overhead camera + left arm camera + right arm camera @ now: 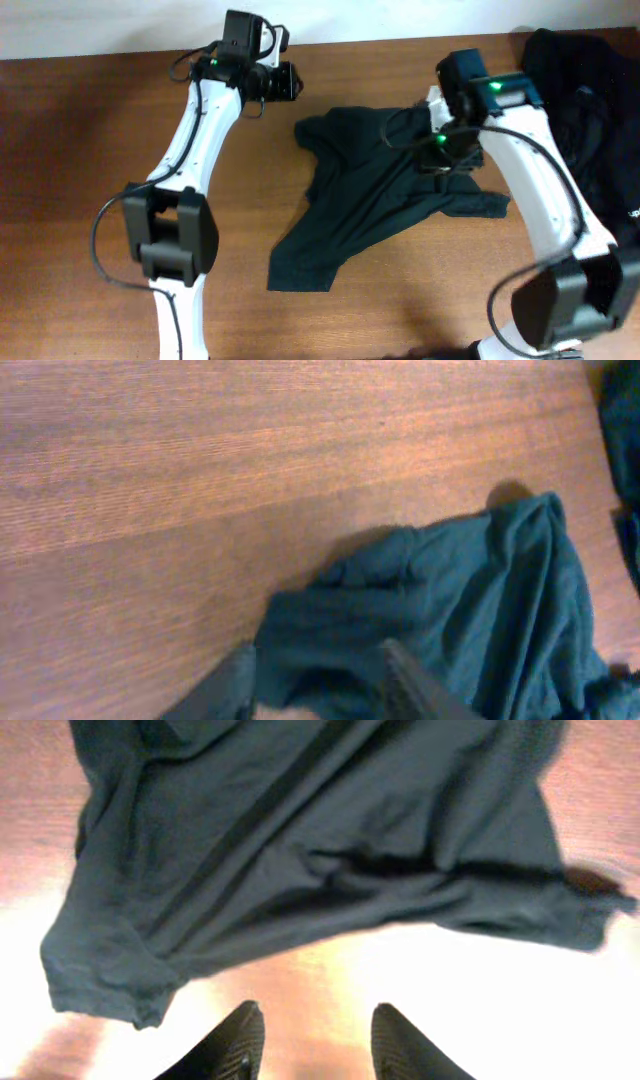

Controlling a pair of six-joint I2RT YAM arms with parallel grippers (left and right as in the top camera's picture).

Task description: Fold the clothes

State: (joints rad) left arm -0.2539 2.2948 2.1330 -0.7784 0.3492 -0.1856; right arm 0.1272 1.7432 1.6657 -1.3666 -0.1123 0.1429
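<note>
One of the clothes, a black T-shirt (pixel 375 195), lies crumpled on the wooden table (pixel 80 150); it fills the lower right of the left wrist view (pixel 450 610) and the upper half of the right wrist view (pixel 320 840). My left gripper (pixel 285 82) hovers just beyond the shirt's far left corner. Its fingers (pixel 400 675) stand apart, with fabric showing in the gap (pixel 320 680) but not pinched. My right gripper (pixel 440 150) is over the shirt's right side, open (pixel 315 1025), with only bare table between its fingers.
A heap of more black clothes (pixel 590 90) sits at the far right corner, close to the right arm. A pale wall runs along the table's back edge (pixel 100 25). Bare wood shows on the left (pixel 200 480) and front.
</note>
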